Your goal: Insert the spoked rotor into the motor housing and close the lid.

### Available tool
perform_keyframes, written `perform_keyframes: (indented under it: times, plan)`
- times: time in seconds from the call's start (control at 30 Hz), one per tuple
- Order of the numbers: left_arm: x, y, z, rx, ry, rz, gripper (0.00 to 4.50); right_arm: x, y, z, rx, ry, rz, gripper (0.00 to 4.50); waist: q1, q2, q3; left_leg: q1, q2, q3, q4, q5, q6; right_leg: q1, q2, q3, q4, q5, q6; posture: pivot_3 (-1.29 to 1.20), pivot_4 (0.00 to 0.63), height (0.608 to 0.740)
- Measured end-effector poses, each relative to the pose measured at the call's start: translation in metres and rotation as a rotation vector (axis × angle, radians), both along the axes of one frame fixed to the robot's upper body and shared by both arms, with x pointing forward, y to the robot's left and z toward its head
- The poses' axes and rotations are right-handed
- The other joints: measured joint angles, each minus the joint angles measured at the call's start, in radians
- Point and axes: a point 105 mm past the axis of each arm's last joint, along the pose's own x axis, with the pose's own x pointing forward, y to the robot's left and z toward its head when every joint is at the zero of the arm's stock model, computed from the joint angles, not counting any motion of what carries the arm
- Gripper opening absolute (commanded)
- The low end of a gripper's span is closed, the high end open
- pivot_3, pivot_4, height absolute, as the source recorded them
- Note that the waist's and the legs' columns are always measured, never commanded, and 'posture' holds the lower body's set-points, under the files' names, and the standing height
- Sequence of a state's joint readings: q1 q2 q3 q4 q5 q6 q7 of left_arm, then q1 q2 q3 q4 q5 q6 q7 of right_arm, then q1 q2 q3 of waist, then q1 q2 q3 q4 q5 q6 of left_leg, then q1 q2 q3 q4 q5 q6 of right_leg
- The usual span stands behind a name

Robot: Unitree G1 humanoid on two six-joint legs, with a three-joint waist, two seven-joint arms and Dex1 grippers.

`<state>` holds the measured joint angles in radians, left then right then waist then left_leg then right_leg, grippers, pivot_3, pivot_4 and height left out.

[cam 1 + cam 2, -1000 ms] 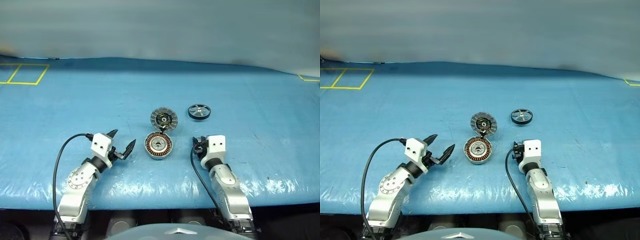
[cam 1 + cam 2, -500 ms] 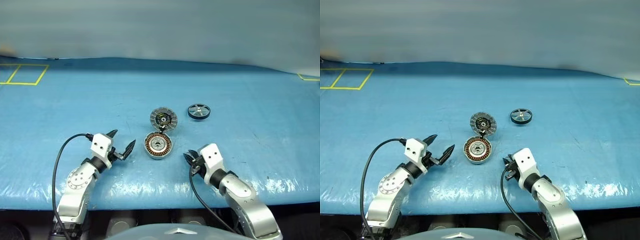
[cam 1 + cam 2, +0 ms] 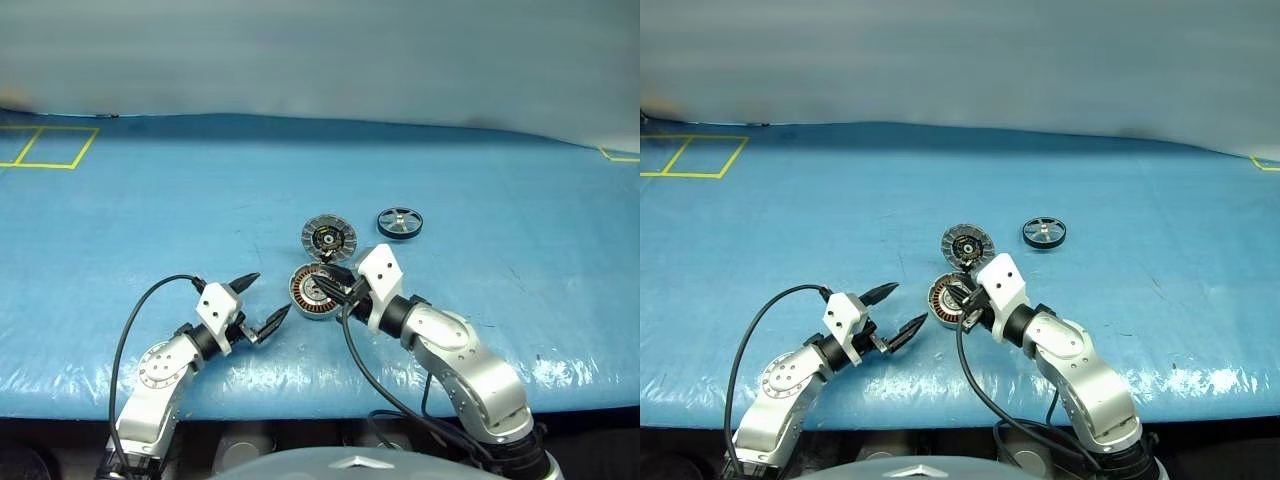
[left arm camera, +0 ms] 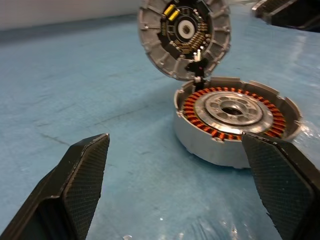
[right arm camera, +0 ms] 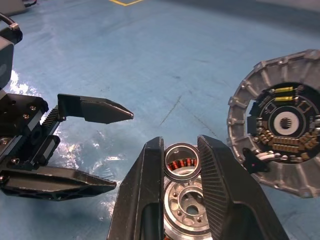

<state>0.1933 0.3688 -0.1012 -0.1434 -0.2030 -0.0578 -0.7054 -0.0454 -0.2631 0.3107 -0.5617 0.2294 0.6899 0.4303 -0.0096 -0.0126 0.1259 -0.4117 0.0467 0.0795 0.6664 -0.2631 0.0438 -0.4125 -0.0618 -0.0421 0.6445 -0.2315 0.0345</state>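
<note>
The motor housing (image 4: pixel 235 120), a silver cup with copper windings, lies at the table's front middle. The lid (image 3: pixel 328 238) stands tilted up at its far edge, ribbed face and black centre towards me. The spoked rotor (image 3: pixel 399 222) lies flat to the right of the lid, apart from both grippers. My right gripper (image 5: pixel 181 142) hovers over the housing (image 5: pixel 187 200), shut on a small silver ring (image 5: pixel 182 161). My left gripper (image 3: pixel 264 298) is open, low on the table left of the housing, pointing at it.
The table has a blue cover (image 3: pixel 200 190). A yellow tape square (image 3: pixel 45 147) marks the far left and a yellow corner (image 3: pixel 618 155) the far right. Black cables (image 3: pixel 130 320) loop from both wrists near the front edge.
My right arm swung left and up from the housing's right side, so its gripper now sits over the housing. The left gripper drew back slightly and turned towards the housing.
</note>
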Motion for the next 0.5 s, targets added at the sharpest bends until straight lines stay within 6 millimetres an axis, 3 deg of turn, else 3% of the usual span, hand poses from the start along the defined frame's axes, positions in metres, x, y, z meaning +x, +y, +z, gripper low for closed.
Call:
perform_keyframes:
  times: [0.5]
  plan:
    - [-0.016, -0.011, -0.012, 0.024, -0.004, -0.109, 4.5, 0.021, 0.0, -0.039, -0.065, 0.088, -0.073, 0.65, -0.001, 0.001, 0.0, 0.0, 0.0, 0.001, 0.0, 0.0, 0.0, 0.0, 0.0, 0.0, 0.0, 0.0, 0.0, 0.0, 0.15, 0.74]
